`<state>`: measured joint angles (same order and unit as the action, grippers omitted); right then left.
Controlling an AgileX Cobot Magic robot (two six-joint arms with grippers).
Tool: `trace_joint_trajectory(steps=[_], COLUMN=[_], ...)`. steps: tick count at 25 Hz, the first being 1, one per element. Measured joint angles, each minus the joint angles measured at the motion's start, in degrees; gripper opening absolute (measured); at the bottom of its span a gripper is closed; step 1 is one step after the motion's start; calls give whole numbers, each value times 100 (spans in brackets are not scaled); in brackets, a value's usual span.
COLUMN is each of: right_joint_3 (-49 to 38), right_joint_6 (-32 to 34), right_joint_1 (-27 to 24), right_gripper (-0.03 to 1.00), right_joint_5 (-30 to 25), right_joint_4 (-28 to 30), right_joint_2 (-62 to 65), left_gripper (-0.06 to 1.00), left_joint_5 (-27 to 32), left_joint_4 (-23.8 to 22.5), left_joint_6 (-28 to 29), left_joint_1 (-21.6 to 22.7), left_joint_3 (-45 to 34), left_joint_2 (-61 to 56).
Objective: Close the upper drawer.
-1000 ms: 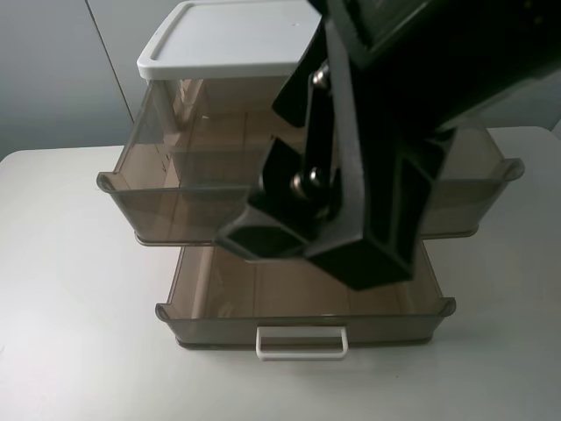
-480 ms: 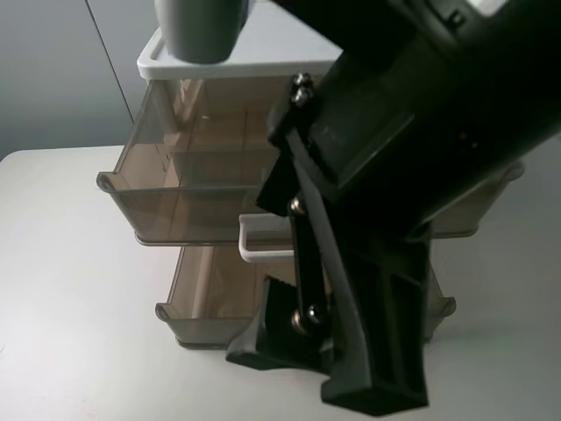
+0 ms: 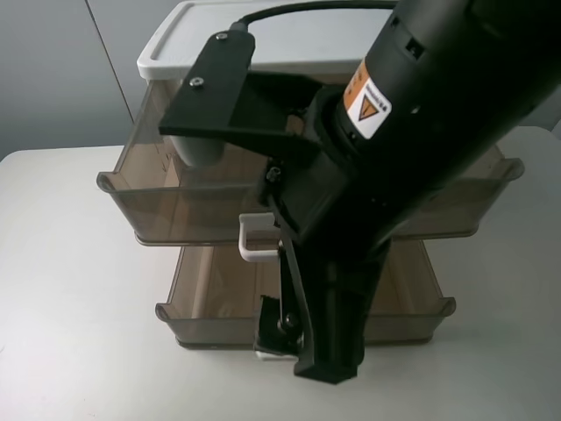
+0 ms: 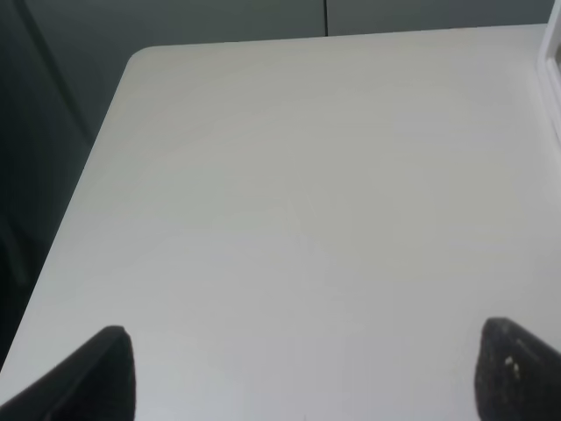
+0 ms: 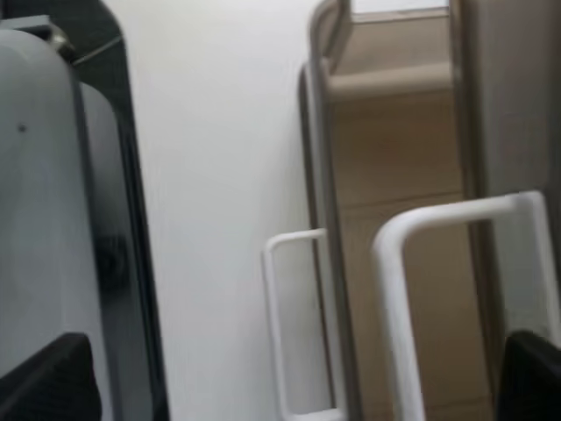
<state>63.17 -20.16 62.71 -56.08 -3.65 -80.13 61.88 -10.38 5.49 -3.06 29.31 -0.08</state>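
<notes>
under white lid (image 3: 175, 48), upper drawer (image 3: 149, 210) open

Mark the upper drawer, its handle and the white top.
upper drawer (image 3: 175, 215): exterior high view, front wall.
handle (image 3: 243, 239): exterior high view, loop's left side.
white top (image 3: 180, 39): exterior high view, left part.

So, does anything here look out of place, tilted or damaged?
Only the drawers: the upper drawer and the lower drawer both stand pulled far out of the white-topped cabinet. Nothing looks spilled or broken, though the right arm hides their middle.
</notes>
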Motion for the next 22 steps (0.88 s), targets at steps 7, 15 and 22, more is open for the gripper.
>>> trace_joint_trajectory(steps=[7,15,22], right_joint_3=[0,171,329], right_joint_6=[893,899,247], right_joint_1=[11,11,11], right_gripper=[69,69,69], right_joint_5=[270,309,-87], right_joint_4=[1742,1455,-305], right_joint_2=[-14,120,375], left_gripper=[74,74,74], left_joint_5=[0,0,0], left_joint_4=[0,0,0], left_joint_6=[0,0,0], left_joint_1=[0,0,0], left_joint_3=[0,0,0], left_joint_2=[0,0,0])
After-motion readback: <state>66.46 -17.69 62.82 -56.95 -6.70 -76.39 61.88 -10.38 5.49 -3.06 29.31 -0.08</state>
